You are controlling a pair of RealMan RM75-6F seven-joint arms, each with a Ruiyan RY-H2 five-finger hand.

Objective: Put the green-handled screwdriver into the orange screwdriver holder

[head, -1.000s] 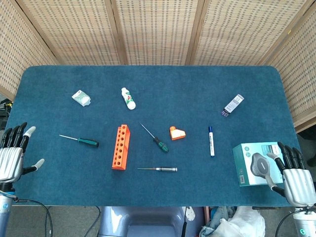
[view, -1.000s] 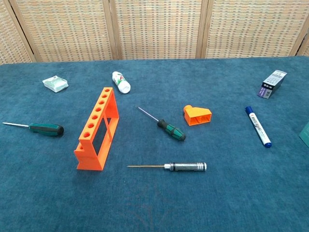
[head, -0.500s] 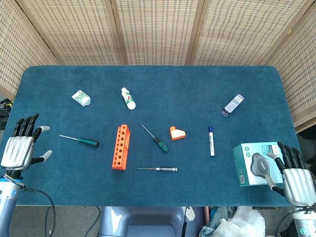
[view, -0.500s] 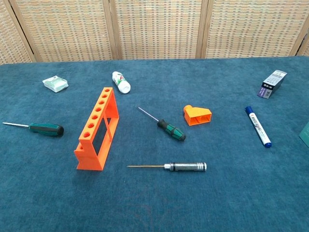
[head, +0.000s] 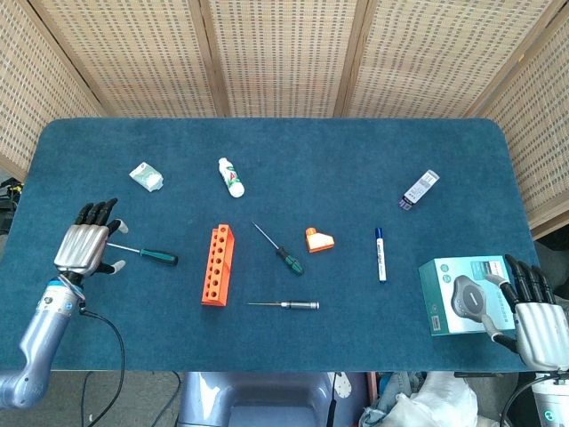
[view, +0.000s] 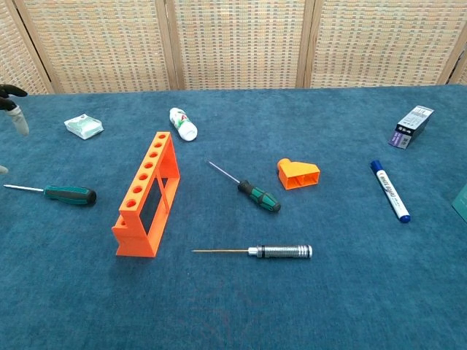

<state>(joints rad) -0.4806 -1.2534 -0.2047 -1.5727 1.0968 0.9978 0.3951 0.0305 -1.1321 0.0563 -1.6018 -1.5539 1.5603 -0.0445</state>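
Two green-handled screwdrivers lie on the blue table. One screwdriver (head: 148,254) (view: 62,193) is left of the orange holder (head: 217,264) (view: 148,193); the other, striped green and black (head: 284,253) (view: 252,191), lies to its right. The holder stands upright with a row of empty holes on top. My left hand (head: 86,247) hovers with fingers spread just left of the left screwdriver's tip, holding nothing; only its fingertips (view: 12,102) show at the chest view's left edge. My right hand (head: 536,311) is open at the table's near right corner.
A silver-handled screwdriver (head: 289,305) lies to the right of the holder. A small orange block (head: 319,239), a blue marker (head: 380,253), a dark small box (head: 419,189), a white bottle (head: 231,176) and a white packet (head: 147,176) lie around. A teal box (head: 462,294) sits beside my right hand.
My left hand has moved from the table's left edge inward and away from me, up to the left screwdriver's tip. The right hand has barely moved. No object has moved.
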